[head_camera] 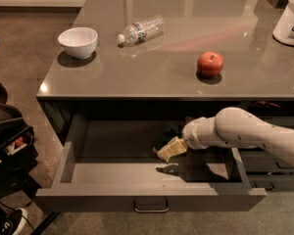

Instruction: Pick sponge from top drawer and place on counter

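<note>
1. The top drawer (63, 163) stands pulled out below the front edge of the counter (152, 77). A white bowl (78, 41) sits near the front-left corner, and a water bottle (141, 28) lies further back.
2. Under the middle of the front edge, the gripper (178, 141) hangs inside the drawer. Its open fingers reach for the sponge (169, 150), which lies on the drawer floor. This looks like the reaching step.
3. The next move probably calls for closing the fingers on the sponge, then setting it on bare counter left of the red apple (210, 63).

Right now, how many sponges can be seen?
1: the sponge, lying by the open pincer on the floor of the open top drawer. The arm covers part of the drawer, so another may be hidden.
</note>
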`<state>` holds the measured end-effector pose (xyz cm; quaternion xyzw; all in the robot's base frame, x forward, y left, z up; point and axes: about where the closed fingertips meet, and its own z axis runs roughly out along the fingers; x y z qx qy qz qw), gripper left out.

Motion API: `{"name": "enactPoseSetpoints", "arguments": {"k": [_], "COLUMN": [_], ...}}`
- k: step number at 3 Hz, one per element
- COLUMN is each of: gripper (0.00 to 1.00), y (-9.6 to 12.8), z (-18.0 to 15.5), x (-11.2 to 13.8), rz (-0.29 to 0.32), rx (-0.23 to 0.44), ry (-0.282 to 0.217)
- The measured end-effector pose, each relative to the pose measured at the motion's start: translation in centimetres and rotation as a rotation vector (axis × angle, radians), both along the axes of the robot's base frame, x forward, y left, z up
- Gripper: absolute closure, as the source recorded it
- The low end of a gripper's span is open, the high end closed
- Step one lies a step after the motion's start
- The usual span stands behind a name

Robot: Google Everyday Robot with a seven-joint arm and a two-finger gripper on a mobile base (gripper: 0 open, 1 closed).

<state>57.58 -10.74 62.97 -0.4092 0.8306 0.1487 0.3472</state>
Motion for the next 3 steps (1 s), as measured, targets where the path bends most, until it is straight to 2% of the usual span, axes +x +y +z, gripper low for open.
{"name": "enactPoseSetpoints", "arguments": {"k": [2, 3], "gripper": [0.00, 0.00], "y": [0.1, 0.4], "z": [-2.0, -3.2], "x": [-0.1, -0.4], "rz": [-0.100, -0.151], "rx": [0.049, 0.056], "ry": [0.048, 0.043]}}
